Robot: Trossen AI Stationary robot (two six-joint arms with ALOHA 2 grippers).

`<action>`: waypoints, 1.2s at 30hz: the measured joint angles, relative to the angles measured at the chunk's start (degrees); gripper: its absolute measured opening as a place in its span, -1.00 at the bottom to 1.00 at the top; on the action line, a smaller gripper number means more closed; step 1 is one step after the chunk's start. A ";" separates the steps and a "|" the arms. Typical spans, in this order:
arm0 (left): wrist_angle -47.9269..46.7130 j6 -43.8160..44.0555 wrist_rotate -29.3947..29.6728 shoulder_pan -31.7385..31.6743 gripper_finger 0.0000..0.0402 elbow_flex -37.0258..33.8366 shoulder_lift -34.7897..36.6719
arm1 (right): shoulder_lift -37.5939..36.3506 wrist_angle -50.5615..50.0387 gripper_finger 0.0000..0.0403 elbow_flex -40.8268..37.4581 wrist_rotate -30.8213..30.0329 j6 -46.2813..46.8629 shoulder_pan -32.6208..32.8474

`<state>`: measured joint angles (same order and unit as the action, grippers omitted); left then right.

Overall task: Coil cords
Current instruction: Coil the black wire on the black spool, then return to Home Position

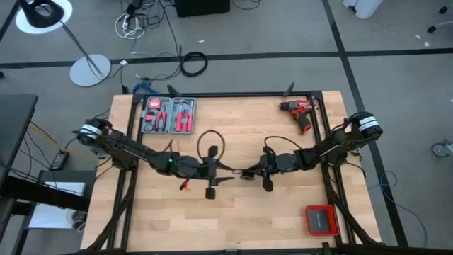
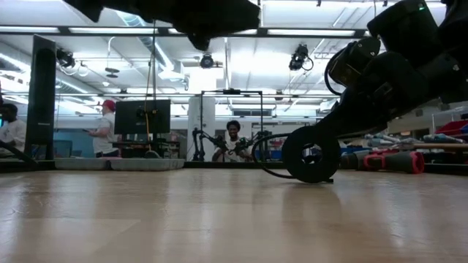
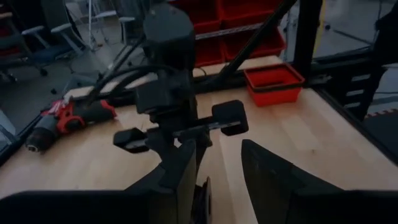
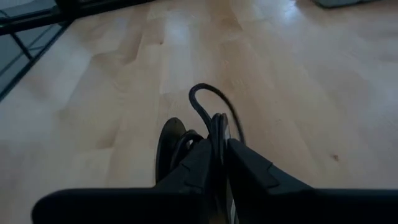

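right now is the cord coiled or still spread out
Partly coiled: the right gripper pinches several loops of the cord between its jaws, while a loose loop sticks out in the air.

We can trace the cord (image 1: pixel 212 145) between the two grippers from above; it is thin where the arms cross it. In the right wrist view its coil (image 4: pixel 211 127) disappears down between the fingers (image 4: pixel 252 171). The low view cuts off both arms at its top edge. The people beyond the desk (image 2: pixel 219 219) are small but can be made out.
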<state>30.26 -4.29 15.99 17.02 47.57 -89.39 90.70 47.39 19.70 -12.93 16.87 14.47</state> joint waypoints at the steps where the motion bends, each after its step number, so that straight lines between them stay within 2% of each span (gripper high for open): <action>1: 0.00 0.02 0.00 0.04 -0.35 -0.73 1.24 | 0.00 -0.01 -0.76 0.00 0.49 0.04 0.01; 9: -3.62 2.60 0.94 0.02 -0.35 -6.38 13.09 | -1.32 -2.53 -0.74 0.02 2.32 0.89 -0.01; 19: -14.90 4.92 0.90 0.24 -0.35 -6.71 14.89 | -4.60 -7.26 -0.44 0.01 2.16 0.03 -0.03; 28: -15.96 0.09 1.13 1.47 -0.35 -6.67 18.61 | -16.27 -18.60 -0.40 0.00 2.06 0.54 -0.51; 36: -26.71 -1.22 -0.99 1.97 -0.35 -6.68 27.58 | -28.38 -21.18 -0.41 0.00 2.10 -2.34 -0.64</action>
<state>3.55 -5.52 15.00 18.98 40.89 -61.80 62.32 26.21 19.70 -10.83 14.53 13.82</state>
